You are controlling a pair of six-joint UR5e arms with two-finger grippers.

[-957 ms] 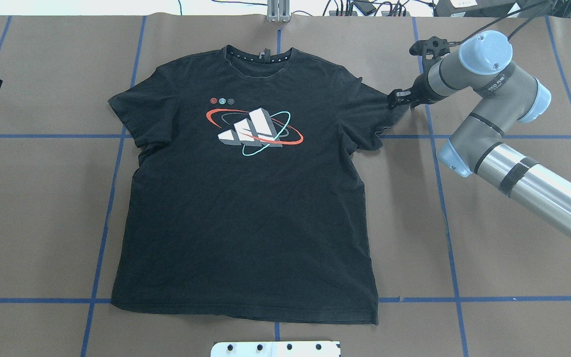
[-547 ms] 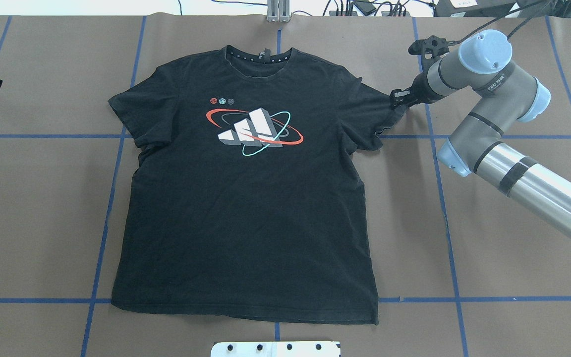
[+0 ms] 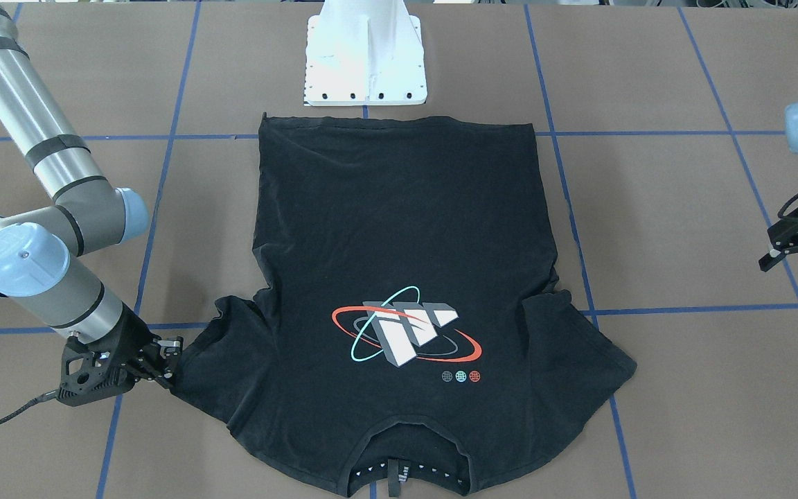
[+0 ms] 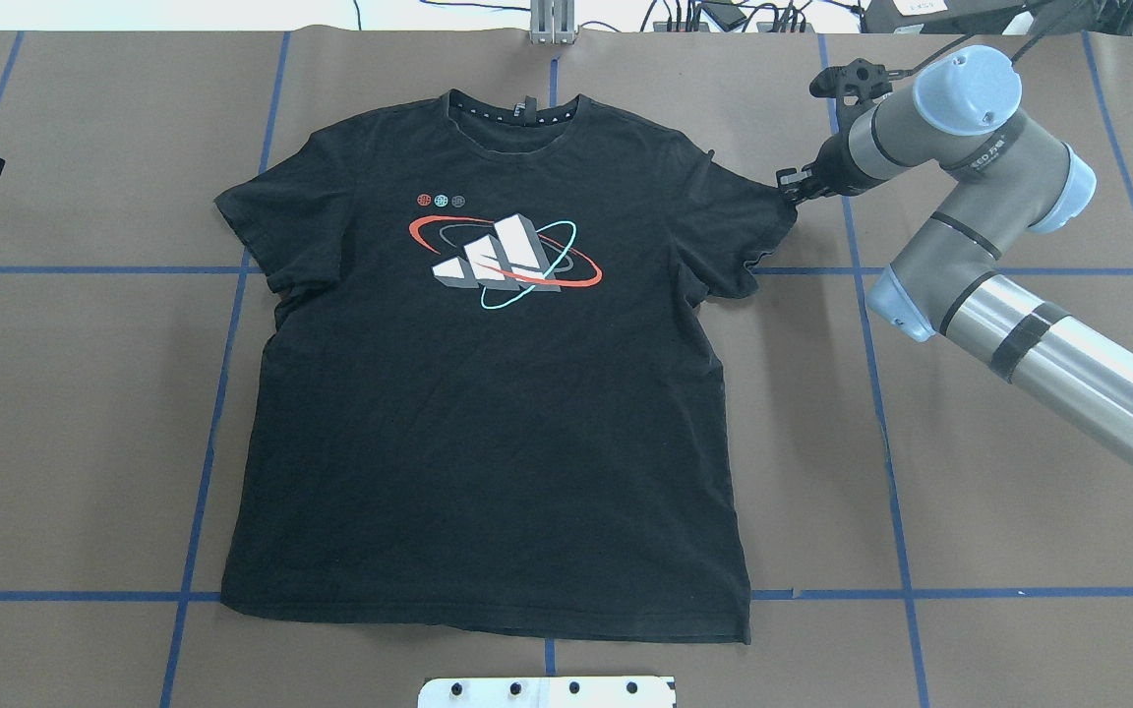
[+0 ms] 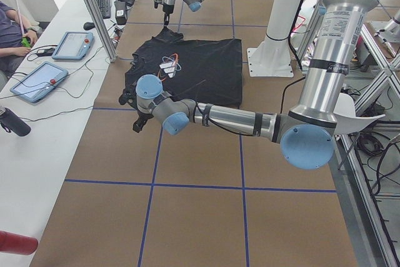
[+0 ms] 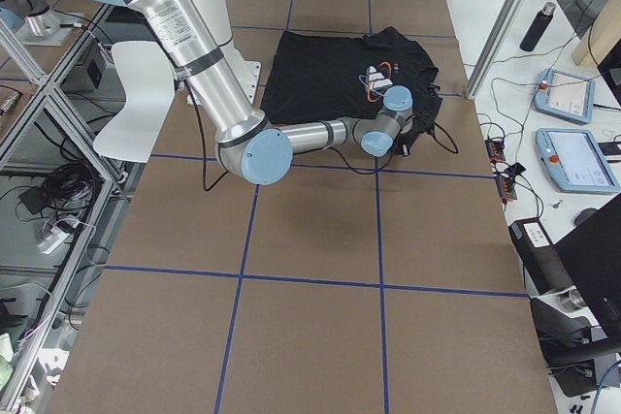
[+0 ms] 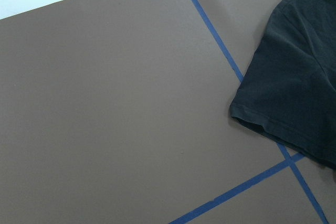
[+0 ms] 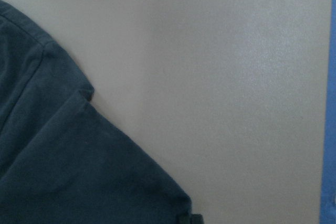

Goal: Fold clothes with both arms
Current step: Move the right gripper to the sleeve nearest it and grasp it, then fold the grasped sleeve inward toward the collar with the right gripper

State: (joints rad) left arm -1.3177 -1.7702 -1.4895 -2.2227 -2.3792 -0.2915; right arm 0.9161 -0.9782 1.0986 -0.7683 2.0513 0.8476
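Observation:
The black T-shirt (image 4: 488, 413) lies flat on the brown table with its logo (image 4: 506, 258) facing up and its collar on the far side. My right gripper (image 4: 789, 189) is down at the outer corner of the shirt's right-hand sleeve (image 4: 744, 231) and is shut on the sleeve's edge; the front view shows this gripper (image 3: 170, 362) touching the cloth. Close below the right wrist camera is that sleeve (image 8: 63, 156). Well clear of the shirt, my left gripper (image 3: 797, 267) hangs open and empty. The other sleeve (image 7: 289, 93) appears in the left wrist view.
Blue tape lines (image 4: 222, 324) divide the brown table cover. The white pedestal base (image 3: 364, 62) stands just behind the shirt's hem. A side table with tablets (image 5: 37, 79) and a seated person (image 5: 9, 29) lies beyond the collar end.
My right gripper has shifted slightly toward the far side and closed in on the sleeve corner, and the sleeve's outer edge has drawn in a little. The left arm is unchanged.

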